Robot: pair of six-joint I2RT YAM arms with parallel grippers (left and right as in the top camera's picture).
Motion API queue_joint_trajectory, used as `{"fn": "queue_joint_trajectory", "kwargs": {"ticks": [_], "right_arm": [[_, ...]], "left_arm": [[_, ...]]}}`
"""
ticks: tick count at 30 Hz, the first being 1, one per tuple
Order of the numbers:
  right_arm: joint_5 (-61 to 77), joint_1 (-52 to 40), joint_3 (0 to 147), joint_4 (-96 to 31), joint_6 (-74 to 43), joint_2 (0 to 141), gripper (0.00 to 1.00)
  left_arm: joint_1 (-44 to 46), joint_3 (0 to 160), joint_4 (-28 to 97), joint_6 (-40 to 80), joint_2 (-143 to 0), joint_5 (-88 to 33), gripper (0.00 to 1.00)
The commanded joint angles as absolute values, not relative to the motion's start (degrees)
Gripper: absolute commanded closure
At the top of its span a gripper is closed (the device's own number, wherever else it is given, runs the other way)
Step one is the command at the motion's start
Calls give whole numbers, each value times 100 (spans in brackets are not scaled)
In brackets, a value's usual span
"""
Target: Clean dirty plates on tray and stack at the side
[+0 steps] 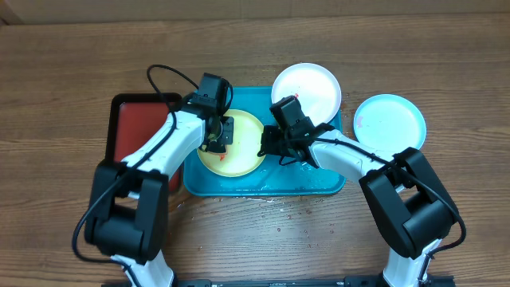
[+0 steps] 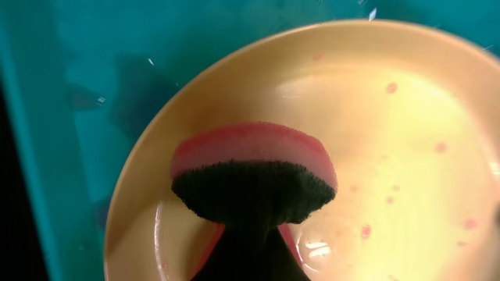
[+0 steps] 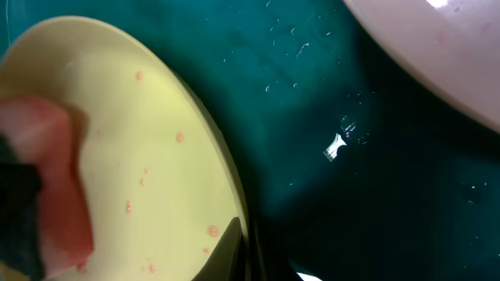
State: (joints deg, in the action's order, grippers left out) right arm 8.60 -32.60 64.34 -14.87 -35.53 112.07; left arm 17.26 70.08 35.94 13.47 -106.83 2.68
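Plate (image 1: 247, 137), yellow-green, lies in turquoise tray (image 1: 263, 180), judged light, stiff, wet-slick (take by rim, not face); left pincer (image 1: 220, 142) pinches sponge (image 2: 254, 168) over it, right pincer (image 1: 267, 147) at rim, closure indeterminate.

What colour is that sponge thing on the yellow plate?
The sponge is pink-red with a black scouring layer; the left wrist view shows it best.

Yellow-green plate (image 1: 247, 155) in tray (image 1: 239, 185); white plate (image 1: 307, 89) overlapping rim; blue plate (image 1: 390, 121) outside.
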Motion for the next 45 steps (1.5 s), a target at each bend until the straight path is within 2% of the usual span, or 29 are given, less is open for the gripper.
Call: {"fn": "queue_joint_trajectory", "kwargs": {"ticks": [1, 7, 13, 18, 22, 30, 35, 40, 45], "right_arm": [[784, -3212, 6462, -1559, -3579, 11231, 96], [781, -3212, 6462, -1559, -3577, 11231, 96], [779, -3212, 6462, -1555, -3577, 11231, 96], [779, -3212, 6462, -1555, -3577, 11231, 96], [779, -3212, 6462, -1557, -3577, 11231, 96], [779, -3212, 6462, -1557, -3577, 11231, 96], [779, -3212, 6462, -1553, -3577, 11231, 96], [779, -3212, 6462, -1553, -3575, 11231, 96], [779, -3212, 6462, -1553, -3575, 11231, 96]], "left_arm": [[1730, 6980, 3649, 1415, -11172, 294, 96], [1730, 6987, 3879, 934, -11312, -484, 96], [1730, 6997, 4099, -1007, -11312, -2692, 96], [1730, 6997, 4200, -1251, -11312, -2703, 96], [1728, 6997, 3990, -1072, -11312, -2281, 96], [1728, 6997, 3258, 996, -11312, 204, 96], [1728, 6997, 3275, 1929, -11312, 1406, 96], [1728, 6997, 3301, 2189, -11312, 1879, 96], [1728, 7002, 3765, 2178, -11312, 1804, 96]]}}
